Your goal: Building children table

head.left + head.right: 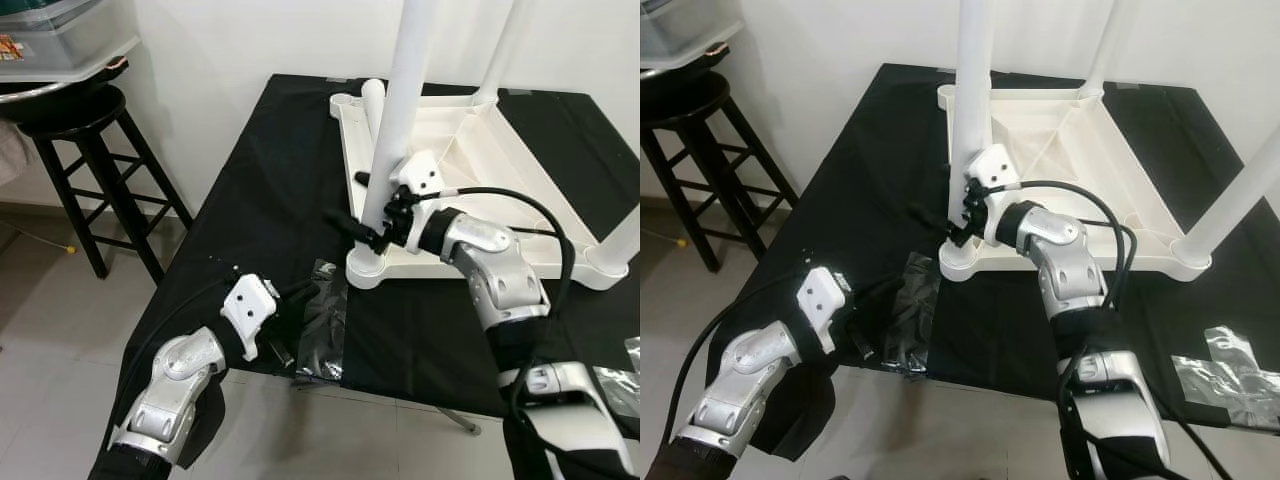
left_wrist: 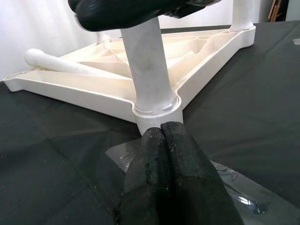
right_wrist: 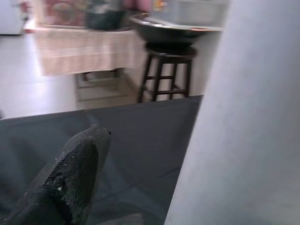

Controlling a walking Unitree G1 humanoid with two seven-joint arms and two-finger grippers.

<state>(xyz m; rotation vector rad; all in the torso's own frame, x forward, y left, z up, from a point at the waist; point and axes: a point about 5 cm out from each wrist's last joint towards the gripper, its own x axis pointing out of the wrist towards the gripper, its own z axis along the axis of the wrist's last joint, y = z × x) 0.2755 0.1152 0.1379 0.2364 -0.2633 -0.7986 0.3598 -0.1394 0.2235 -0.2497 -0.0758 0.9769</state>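
A white children's table (image 1: 470, 262) lies upside down on a black-covered table (image 1: 260, 180), with several legs standing up from its corners. The near-left leg (image 1: 405, 90) sits in its corner socket (image 2: 157, 108). My right gripper (image 1: 352, 200) is open and straddles this leg low down; one finger (image 3: 70, 173) is a gap away from the leg. A loose white leg (image 2: 61, 63) lies inside the upturned frame. My left gripper (image 2: 161, 129) is shut and empty, low over clear plastic wrap (image 1: 322, 330), pointing at the socket.
A black stool (image 1: 85, 150) with a bowl and a plastic box on it stands on the floor to the left. More crumpled clear plastic (image 1: 1230, 375) lies at the right of the cloth. The front edge of the table is just behind my left wrist.
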